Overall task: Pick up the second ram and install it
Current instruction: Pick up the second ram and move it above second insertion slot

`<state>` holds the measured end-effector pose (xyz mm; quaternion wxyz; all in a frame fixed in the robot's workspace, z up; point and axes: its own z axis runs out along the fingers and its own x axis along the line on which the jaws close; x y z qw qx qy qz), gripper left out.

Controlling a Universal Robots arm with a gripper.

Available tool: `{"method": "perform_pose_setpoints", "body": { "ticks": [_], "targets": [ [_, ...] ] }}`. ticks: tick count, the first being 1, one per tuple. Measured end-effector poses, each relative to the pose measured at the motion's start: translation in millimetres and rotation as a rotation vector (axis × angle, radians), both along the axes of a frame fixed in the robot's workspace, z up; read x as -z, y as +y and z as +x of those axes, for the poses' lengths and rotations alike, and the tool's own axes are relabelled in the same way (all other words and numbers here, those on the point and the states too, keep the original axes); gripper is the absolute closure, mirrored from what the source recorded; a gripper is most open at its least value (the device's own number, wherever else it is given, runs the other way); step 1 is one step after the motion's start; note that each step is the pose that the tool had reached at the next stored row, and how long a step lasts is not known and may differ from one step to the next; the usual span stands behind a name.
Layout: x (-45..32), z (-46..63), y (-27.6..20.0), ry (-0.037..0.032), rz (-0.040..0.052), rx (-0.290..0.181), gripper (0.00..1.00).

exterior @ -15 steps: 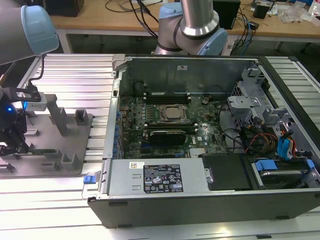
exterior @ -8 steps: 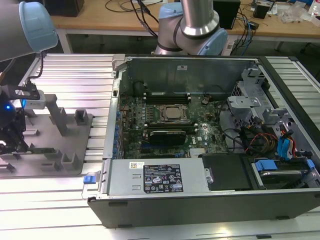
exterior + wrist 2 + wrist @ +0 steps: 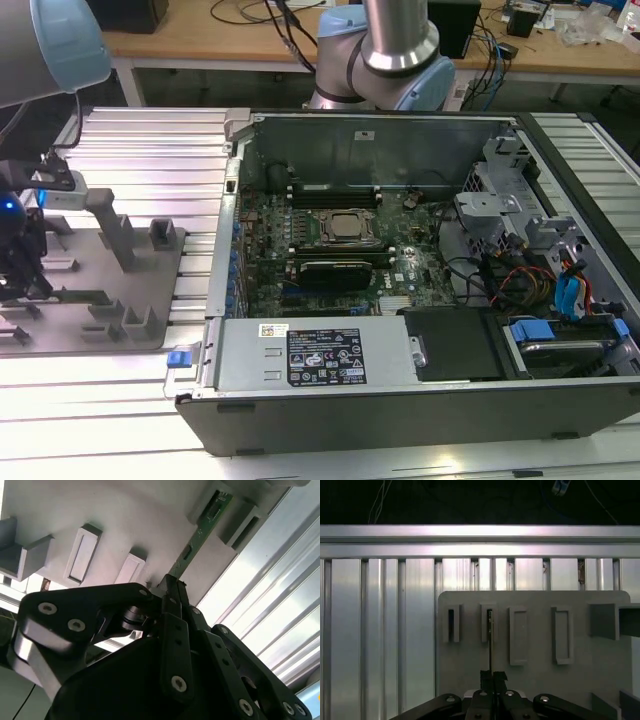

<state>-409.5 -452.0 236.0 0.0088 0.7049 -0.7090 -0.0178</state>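
Observation:
The second ram [image 3: 200, 535] is a thin green stick held just above its slot in the grey fixture plate [image 3: 125, 520]. Its far end shows between two grey holder blocks. In the first wrist view the second ram [image 3: 490, 645] shows edge-on, running from above a slot toward the fingers. My gripper [image 3: 172, 587] has its black fingers closed together on the stick's near end. In the exterior view the gripper [image 3: 22, 275] hangs over the fixture plate [image 3: 150, 300] at the exterior view's left. The long black memory slots [image 3: 325, 190] lie beside the silver CPU [image 3: 350, 227] inside the open computer case.
The open computer case [image 3: 230, 200] stands in the middle on a ribbed aluminium table [image 3: 130, 140]. Drive cages and cables [image 3: 520, 260] fill its side toward the exterior view's right. Grey posts [image 3: 110, 225] rise from the fixture plate near the gripper. A workbench [image 3: 200, 40] runs behind.

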Motion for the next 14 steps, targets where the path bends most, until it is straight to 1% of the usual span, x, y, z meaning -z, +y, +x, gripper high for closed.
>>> {"method": "perform_pose_setpoints", "body": {
  "ticks": [1, 6, 14],
  "targets": [
    [-2.6, 0.0, 0.0, 0.0, 0.0, 0.0, 0.91],
    [-9.6, 0.0, 0.0, -0.0001, 0.0001, 0.0, 0.91],
    [-26.5, 0.0, 0.0, 0.0, 0.0, 0.0, 0.91]
  ]
}}
